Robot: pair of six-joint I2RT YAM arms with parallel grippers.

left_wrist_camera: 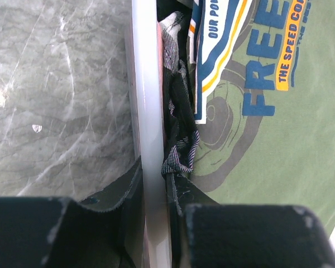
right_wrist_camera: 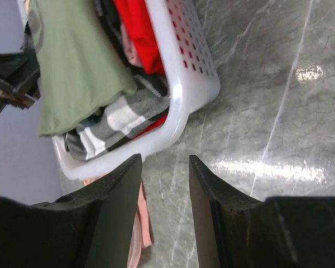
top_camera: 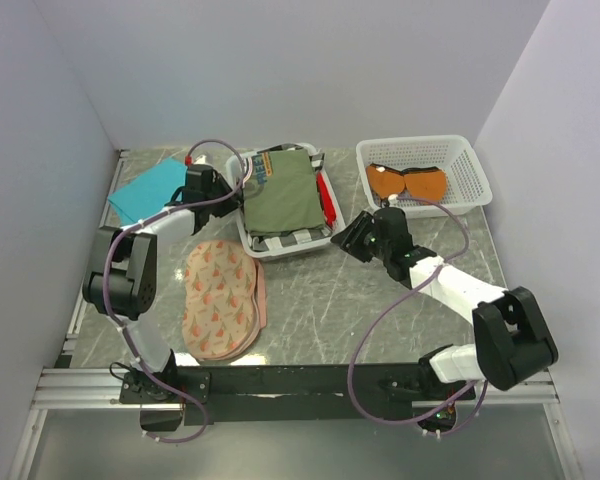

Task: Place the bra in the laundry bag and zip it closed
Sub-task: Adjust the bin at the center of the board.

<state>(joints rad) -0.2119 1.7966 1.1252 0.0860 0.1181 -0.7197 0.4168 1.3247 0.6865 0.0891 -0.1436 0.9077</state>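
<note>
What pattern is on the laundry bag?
The laundry bag is pinkish-beige with small orange-red print, clearest in the top external view.

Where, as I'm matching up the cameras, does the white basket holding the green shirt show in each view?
Top external: basket near the picture's middle.
Left wrist: its rim runs top to bottom, left of centre.
Right wrist: its corner fills the upper left.
Shared landmark: the olive-green shirt on top of its pile.

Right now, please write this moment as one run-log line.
left gripper: shut on clothes basket rim | right gripper: open, empty | bra: in mesh basket, untouched | laundry bag: flat on table
</note>
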